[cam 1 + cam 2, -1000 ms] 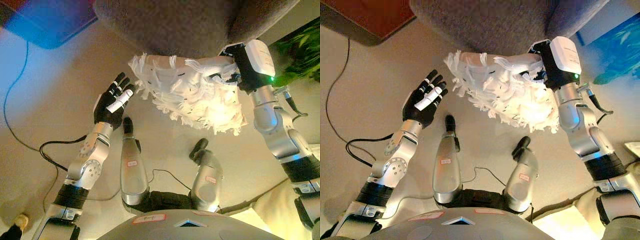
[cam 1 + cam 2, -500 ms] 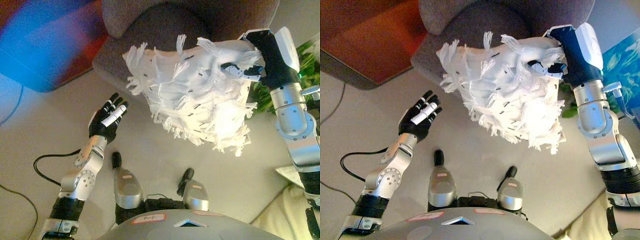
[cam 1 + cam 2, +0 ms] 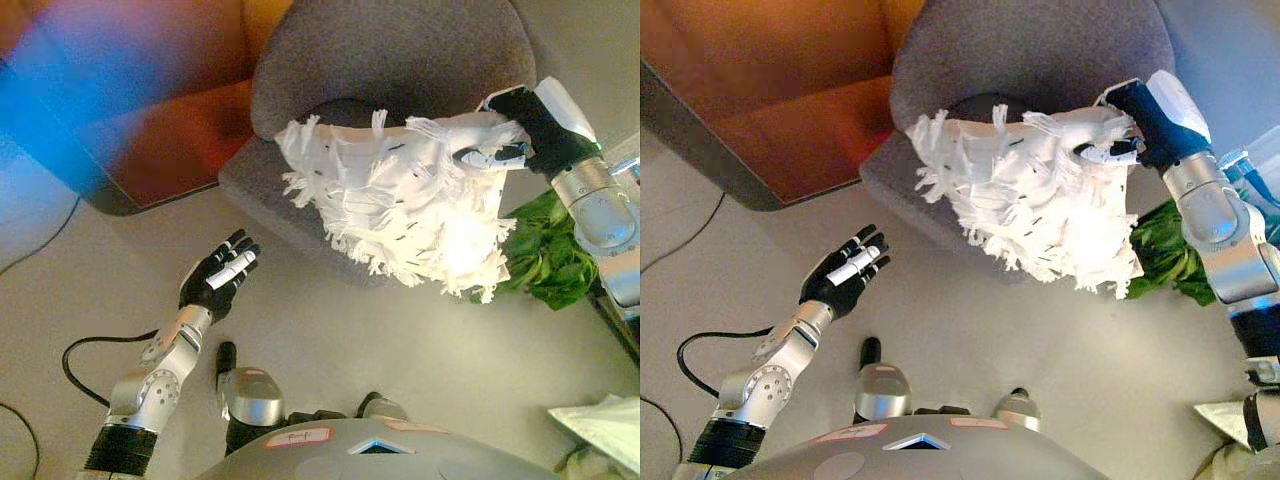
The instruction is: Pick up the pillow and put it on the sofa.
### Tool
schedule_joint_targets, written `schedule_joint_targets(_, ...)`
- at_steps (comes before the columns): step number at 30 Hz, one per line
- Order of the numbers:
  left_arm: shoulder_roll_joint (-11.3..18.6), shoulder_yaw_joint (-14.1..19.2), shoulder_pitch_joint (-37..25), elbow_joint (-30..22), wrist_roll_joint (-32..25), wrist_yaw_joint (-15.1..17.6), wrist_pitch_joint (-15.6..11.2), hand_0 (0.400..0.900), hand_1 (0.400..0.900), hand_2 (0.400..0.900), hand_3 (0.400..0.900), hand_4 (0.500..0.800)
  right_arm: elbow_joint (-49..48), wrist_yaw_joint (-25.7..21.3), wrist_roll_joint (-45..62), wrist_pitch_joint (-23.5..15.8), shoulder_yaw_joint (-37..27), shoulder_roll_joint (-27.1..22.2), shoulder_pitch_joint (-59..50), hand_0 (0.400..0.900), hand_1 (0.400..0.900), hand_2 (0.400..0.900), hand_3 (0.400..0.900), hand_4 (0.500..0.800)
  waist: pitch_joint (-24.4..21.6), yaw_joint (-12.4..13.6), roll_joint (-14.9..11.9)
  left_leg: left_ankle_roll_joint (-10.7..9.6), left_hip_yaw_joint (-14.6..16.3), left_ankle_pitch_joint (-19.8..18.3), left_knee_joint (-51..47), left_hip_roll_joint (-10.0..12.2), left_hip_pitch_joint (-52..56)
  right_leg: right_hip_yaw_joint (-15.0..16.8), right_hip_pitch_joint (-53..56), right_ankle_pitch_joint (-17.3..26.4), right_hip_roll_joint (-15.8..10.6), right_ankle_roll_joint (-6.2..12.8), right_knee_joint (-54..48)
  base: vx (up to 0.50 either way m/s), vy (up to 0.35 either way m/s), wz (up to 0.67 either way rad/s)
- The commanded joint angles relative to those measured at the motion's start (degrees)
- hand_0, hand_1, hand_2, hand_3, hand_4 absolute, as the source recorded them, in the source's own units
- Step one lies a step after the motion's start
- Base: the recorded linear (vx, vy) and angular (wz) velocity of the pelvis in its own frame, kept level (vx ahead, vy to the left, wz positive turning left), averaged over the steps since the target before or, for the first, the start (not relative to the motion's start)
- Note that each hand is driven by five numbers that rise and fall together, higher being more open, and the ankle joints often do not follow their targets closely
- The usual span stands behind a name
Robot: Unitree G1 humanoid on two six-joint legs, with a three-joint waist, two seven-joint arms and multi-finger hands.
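Dark right hand (image 3: 505,140): mostly in view — only the fingers are partly buried in the fringe of the white shaggy pillow (image 3: 400,205) at its upper right edge.
Grey rounded fabric sofa (image 3: 400,55): seat largely covered by the pillow; back cut by the top edge.
Green leafy plant (image 3: 545,250): partly behind the pillow's lower corner and the right arm.
Orange-brown wooden panel (image 3: 770,90): cut off at the top and left — cannot tell what it is.

The floor (image 3: 420,340) is pale and smooth. A big reddish-brown wooden piece of furniture (image 3: 770,90) stands at the top left. A green leafy plant (image 3: 545,255) sits on the right, low by the floor.
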Motion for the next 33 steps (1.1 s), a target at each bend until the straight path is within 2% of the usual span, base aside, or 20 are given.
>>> schedule_joint_targets(1, 4.4, 2.1, -2.7, -6.9, 0.1, -4.8, -1.5, 0.9, 0.9, 0.9, 0.9, 0.8, 6.0, -4.6, 4.5, -6.0, 0.7, -6.3, -20.3, 0.4, 0.4, 0.4, 0.4, 0.5, -3.6, 4.4, -2.6, 5.4, 0.4, -1.0, -3.1, 0.1, 2.6, -2.5, -2.9, 11.2, -2.7, 0.42, -1.6, 0.09, -0.09, 0.17)
schedule_joint_targets(7, 6.5, 3.9, -2.4, -8.5, 0.4, -6.9, 0.1, 0.9, 0.9, 0.9, 0.9, 0.8, 17.0, -5.1, 5.9, -4.7, 8.3, -7.7, -29.5, 0.4, 0.4, 0.4, 0.4, 0.5, -3.0, 7.4, -3.5, 5.4, -1.6, -0.9, -3.5, -0.1, 1.6, -4.6, -1.9, 11.1, -2.2, 0.42, -2.1, 0.1, -0.064, 0.19)
schedule_joint_targets(11, 7.7, 4.3, -2.9, -8.5, 0.2, -7.8, 0.9, 0.9, 0.9, 0.9, 0.9, 0.8, 23.2, -6.9, 4.8, -2.1, 12.3, -7.3, -34.9, 0.4, 0.4, 0.4, 0.4, 0.5, -2.5, 9.3, -3.7, 5.4, -3.1, -0.9, -3.5, -0.5, 0.8, -5.4, -1.4, 11.1, -2.0, 0.42, -2.4, 0.09, -0.051, 0.15)
schedule_joint_targets(13, 8.1, 4.5, -3.1, -8.4, 0.3, -8.4, 1.3, 0.9, 0.9, 0.9, 0.9, 0.8, 26.3, -6.2, 3.1, -0.6, 14.8, -6.7, -37.4, 0.4, 0.4, 0.4, 0.4, 0.5, -2.5, 10.3, -3.3, 4.9, -4.0, -1.9, -3.6, 0.2, 1.1, -5.1, -0.7, 10.3, -1.2, 0.42, -2.6, 0.13, -0.054, 0.09)
schedule_joint_targets(15, 8.4, 4.6, -3.1, -8.8, 0.3, -8.7, 1.5, 0.9, 0.9, 0.9, 0.9, 0.8, 28.5, -7.7, 2.7, 2.3, 17.3, -6.6, -39.9, 0.408, 0.408, 0.408, 0.408, 0.505, -2.3, 11.2, -3.3, 4.9, -4.5, -1.8, -3.5, 0.2, 0.7, -5.7, -0.3, 9.9, -1.2, 0.42, -3.0, 0.05, -0.02, 0.08)
schedule_joint_targets(16, 8.5, 4.6, -3.2, -9.0, 0.1, -8.5, 1.6, 0.9, 0.9, 0.9, 0.9, 0.8, 29.0, -8.5, 2.3, 2.9, 17.8, -6.4, -40.7, 0.847, 0.847, 0.847, 0.847, 0.768, -2.1, 11.4, -3.2, 4.9, -4.6, -1.7, -3.5, 0.3, 0.6, -5.8, -0.2, 9.9, -1.2, 0.42, -3.1, 0.03, -0.031, 0.08)
schedule_joint_targets(17, 8.8, 4.6, -3.4, -9.1, 0.0, -8.6, 1.7, 0.9, 0.9, 0.9, 0.9, 0.8, 30.2, -9.6, 3.0, 4.7, 18.1, -5.8, -41.8, 0.9, 0.9, 0.9, 0.9, 0.8, -1.8, 11.8, -3.2, 4.9, -4.8, -1.7, -3.5, 0.4, 0.3, -6.1, -0.1, 9.8, -1.2, 0.42, -3.2, 0.02, -0.037, 0.08)
schedule_joint_targets(21, 9.4, 4.5, -4.1, -9.6, 0.1, -9.1, 2.0, 0.9, 0.9, 0.9, 0.9, 0.8, 33.6, -13.8, 2.1, 6.8, 18.0, -4.5, -44.0, 0.9, 0.9, 0.9, 0.9, 0.8, -1.4, 12.7, -3.1, 4.8, -5.2, -1.6, -3.5, 0.7, -0.3, -6.7, 0.3, 9.9, -1.2, 0.42, -3.4, 0.01, -0.018, 0.07)
schedule_joint_targets(26, 9.5, 4.3, -3.6, -10.5, -0.3, -8.5, 1.8, 0.9, 0.9, 0.9, 0.9, 0.8, 33.1, -16.7, 4.0, 8.2, 16.7, -4.8, -42.8, 0.9, 0.9, 0.9, 0.9, 0.8, -1.8, 12.5, -2.7, 5.1, -5.0, -1.8, -3.5, 0.7, 0.3, -6.8, 1.0, 10.5, -1.5, 0.42, -3.3, 0.01, 0.009, 0.01)
schedule_joint_targets(33, 9.4, 2.5, -4.3, -9.9, 0.4, -8.8, 0.2, 0.9, 0.9, 0.9, 0.9, 0.8, 28.7, -21.5, 6.8, 5.6, 9.8, -2.4, -36.8, 0.9, 0.9, 0.9, 0.9, 0.8, -2.6, 10.3, -2.0, 6.3, -3.3, -1.6, -3.5, -0.3, 1.6, -6.4, 0.2, 12.1, -3.2, 0.42, -1.8, -0.03, 0.046, -0.09)
